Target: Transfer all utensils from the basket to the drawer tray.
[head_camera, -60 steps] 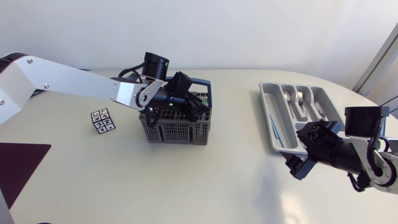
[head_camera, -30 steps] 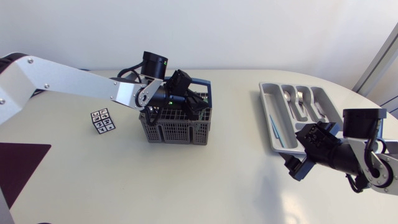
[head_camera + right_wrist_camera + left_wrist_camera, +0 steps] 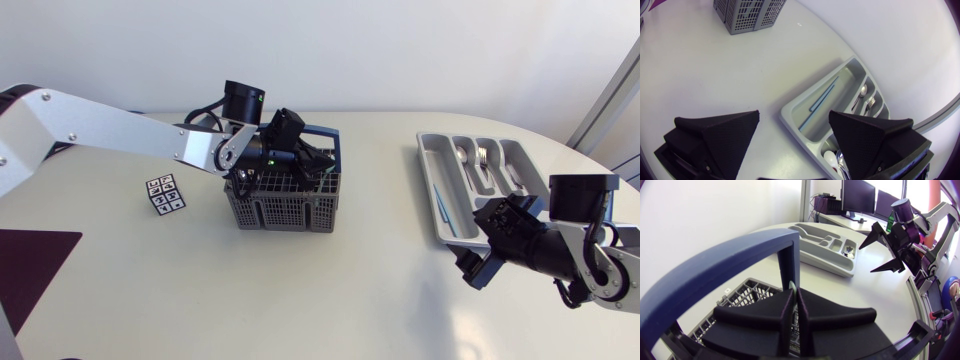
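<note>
The grey mesh basket (image 3: pixel 285 200) with a dark blue handle (image 3: pixel 715 265) stands left of centre. My left gripper (image 3: pixel 312 166) reaches down into it under the handle. In the left wrist view the left gripper (image 3: pixel 794 294) is shut on the thin end of a utensil (image 3: pixel 792 285); the rest of the utensil is hidden. The grey drawer tray (image 3: pixel 437 180) lies at the right with spoons and forks (image 3: pixel 480 160) and thin blue sticks (image 3: pixel 821 98) in its compartments. My right gripper (image 3: pixel 478 264) hovers open over the table, just before the tray's near end, holding nothing.
A small black-and-white marker cube (image 3: pixel 165 194) sits left of the basket. A dark purple mat (image 3: pixel 30 260) covers the table's left front corner. Bare white table lies between the basket (image 3: pixel 747 12) and the tray (image 3: pixel 790 112).
My left gripper's fingers have come together on the utensil's end inside the basket. The right arm has stayed in place.
</note>
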Action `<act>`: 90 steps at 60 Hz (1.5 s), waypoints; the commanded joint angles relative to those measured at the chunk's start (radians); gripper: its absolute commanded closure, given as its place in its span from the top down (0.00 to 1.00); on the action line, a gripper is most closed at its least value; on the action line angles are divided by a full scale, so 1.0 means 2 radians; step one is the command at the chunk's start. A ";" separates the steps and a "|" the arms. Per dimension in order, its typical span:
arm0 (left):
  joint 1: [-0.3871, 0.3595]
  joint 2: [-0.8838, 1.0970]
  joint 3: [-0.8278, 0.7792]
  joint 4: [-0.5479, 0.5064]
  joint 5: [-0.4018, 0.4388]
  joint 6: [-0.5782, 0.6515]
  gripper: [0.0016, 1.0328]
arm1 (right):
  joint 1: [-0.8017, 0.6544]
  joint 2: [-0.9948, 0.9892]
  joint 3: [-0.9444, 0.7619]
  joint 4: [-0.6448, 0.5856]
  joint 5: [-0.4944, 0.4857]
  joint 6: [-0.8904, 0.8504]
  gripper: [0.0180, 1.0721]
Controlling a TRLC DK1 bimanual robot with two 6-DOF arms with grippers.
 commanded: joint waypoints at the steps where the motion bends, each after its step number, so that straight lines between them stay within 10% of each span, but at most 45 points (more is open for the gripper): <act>1: 0.008 -0.005 -0.020 0.006 0.005 0.004 0.03 | 0.006 0.007 -0.015 0.004 0.004 0.006 0.95; 90: 0.032 -0.113 -0.125 0.107 0.028 -0.050 0.03 | 0.058 -0.024 -0.027 -0.009 0.037 0.021 0.95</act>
